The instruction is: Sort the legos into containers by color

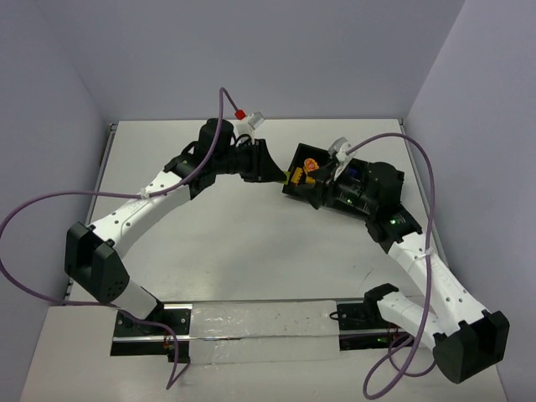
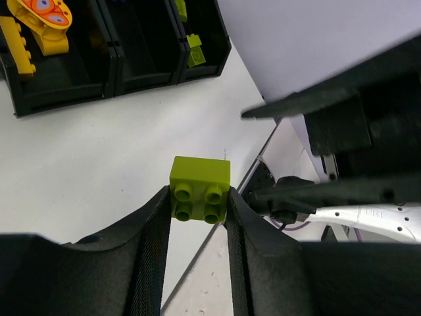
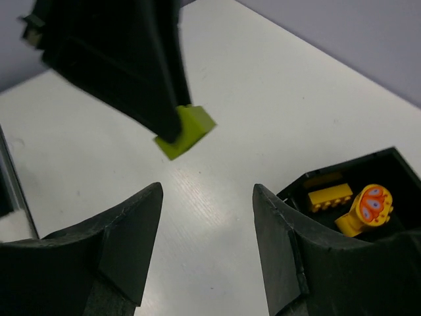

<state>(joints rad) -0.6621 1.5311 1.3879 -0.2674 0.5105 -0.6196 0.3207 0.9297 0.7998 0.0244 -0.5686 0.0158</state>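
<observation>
**Sorting in progress — one lime brick in transit**

The left gripper is pinching a lime green brick between its two fingers, studs toward the wrist camera. The brick hangs clear above the white table, near the black tray but not over it.

The right gripper has its fingers spread with nothing between them. It hovers beside the tray's end section, facing the carried brick.

Tray contents, as far as visible:
- One end section holds yellow pieces, including a long brick and a round printed part.
- The opposite end section holds green bricks.
- The middle section is dark in the left wrist view, so its contents cannot be made out.

Assessment: the yellow and green sorting is judged partly done, with bricks of each colour already lying in separate sections. What remains for the held brick is the handover to the right gripper, the carry to the green section and the release. Whether further bricks wait elsewhere cannot be told — the arms hide part of the table in the top view.
</observation>
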